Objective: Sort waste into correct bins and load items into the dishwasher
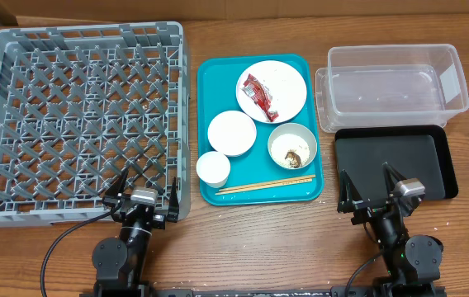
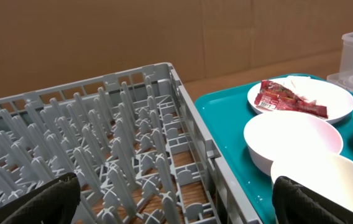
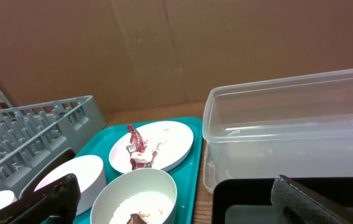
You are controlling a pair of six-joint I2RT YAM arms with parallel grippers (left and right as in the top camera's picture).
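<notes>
Red wrapper (image 1: 260, 96): lies on the plate (image 1: 289, 76) at the far right of the teal tray (image 1: 205, 82), long axis diagonal, far-left to near-right.
Chopsticks (image 1: 265, 186): paired along the tray's near edge, running left to right.
Bowls: one empty (image 1: 232, 133); one (image 1: 292, 142) holding rice and a brown lump (image 1: 294, 157).
Cup (image 1: 213, 168): near-left corner of the tray.
Dish rack (image 1: 78, 124): left of the tray.
Clear tub (image 1: 391, 82) and black tray (image 1: 395, 165): right of the tray, both lengthwise left to right.
Left gripper (image 1: 145, 188) and right gripper (image 1: 367, 185): fingers spread, holding nothing.

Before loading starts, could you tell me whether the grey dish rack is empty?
Empty: overhead, the dish rack shows only its bare lattice floor, with nothing between its walls.
</notes>
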